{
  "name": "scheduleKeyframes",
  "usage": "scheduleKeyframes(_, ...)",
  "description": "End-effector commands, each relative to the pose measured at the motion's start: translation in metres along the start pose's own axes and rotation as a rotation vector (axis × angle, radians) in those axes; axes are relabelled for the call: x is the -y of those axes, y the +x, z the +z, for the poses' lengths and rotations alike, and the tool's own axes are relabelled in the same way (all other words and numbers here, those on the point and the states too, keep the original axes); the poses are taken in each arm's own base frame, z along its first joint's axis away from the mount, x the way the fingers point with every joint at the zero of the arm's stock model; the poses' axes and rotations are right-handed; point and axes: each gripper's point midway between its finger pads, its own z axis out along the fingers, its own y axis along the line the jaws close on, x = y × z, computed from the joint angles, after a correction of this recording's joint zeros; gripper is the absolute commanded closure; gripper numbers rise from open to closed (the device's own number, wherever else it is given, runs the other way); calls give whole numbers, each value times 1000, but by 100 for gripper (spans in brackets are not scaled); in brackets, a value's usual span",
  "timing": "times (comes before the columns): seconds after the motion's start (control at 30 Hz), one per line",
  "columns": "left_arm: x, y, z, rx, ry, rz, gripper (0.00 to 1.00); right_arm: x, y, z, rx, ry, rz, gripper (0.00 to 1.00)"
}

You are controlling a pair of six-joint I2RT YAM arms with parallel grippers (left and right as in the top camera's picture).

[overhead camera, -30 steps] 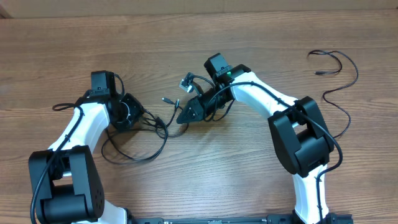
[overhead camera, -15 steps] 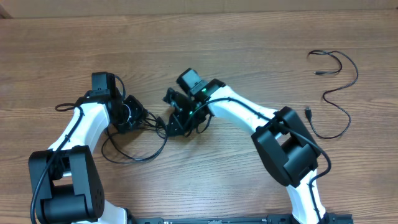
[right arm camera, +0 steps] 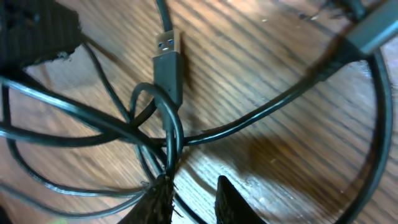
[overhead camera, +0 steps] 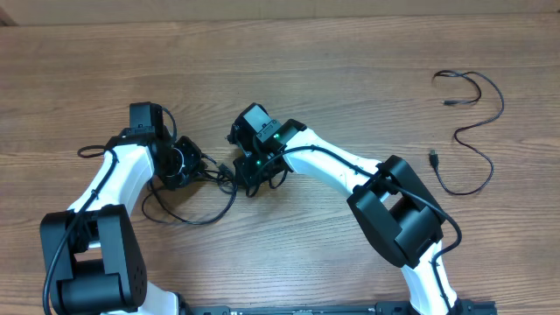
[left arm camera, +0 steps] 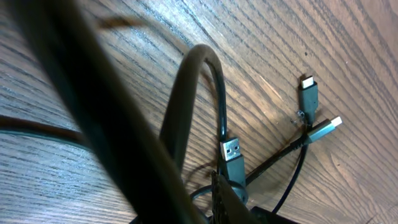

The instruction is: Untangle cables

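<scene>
Left end effector: sitting low on the table at the left edge of the tangle. Its own camera is showing mostly a blurred loop of cord up close, so I cannot tell whether the jaws are parted or closed.
Tangled cables: lying between the two end effectors, with one loose loop trailing toward the near-left.
Plugs by the left wrist: a USB plug is pointing up beside two smaller plugs, which are crossing each other.
Right end effector: pointing down at the right side of the tangle. Its fingertips are standing slightly apart with wood showing between them, and a knot of strands is brushing the left tip.
Separate cable: lying alone in a wavy line at the far right, well apart from both arms.
</scene>
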Motion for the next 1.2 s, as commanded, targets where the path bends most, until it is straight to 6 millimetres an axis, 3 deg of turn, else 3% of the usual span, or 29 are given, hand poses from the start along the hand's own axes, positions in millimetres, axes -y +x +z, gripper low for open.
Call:
scheduleKeyframes(0.0,-1,0,-2,7,-7,25,82,-2,-6,-6,29,19,24,78)
scheduleKeyframes(0.67,1,-2,-2,15,-2,24,84,-8,1,2,9,21,79,77)
scheduleKeyframes(0.73,2,-3,-2,21,3,27,85,-8,0,-1,8,18,86,82)
scheduleKeyframes(0.9,4,-6,-2,32,12,32,89,-21,-11,-23,37,-48,84,81)
scheduleKeyframes(1.17,4,-6,-2,33,13,32,89,-28,-7,-20,29,-52,68,75)
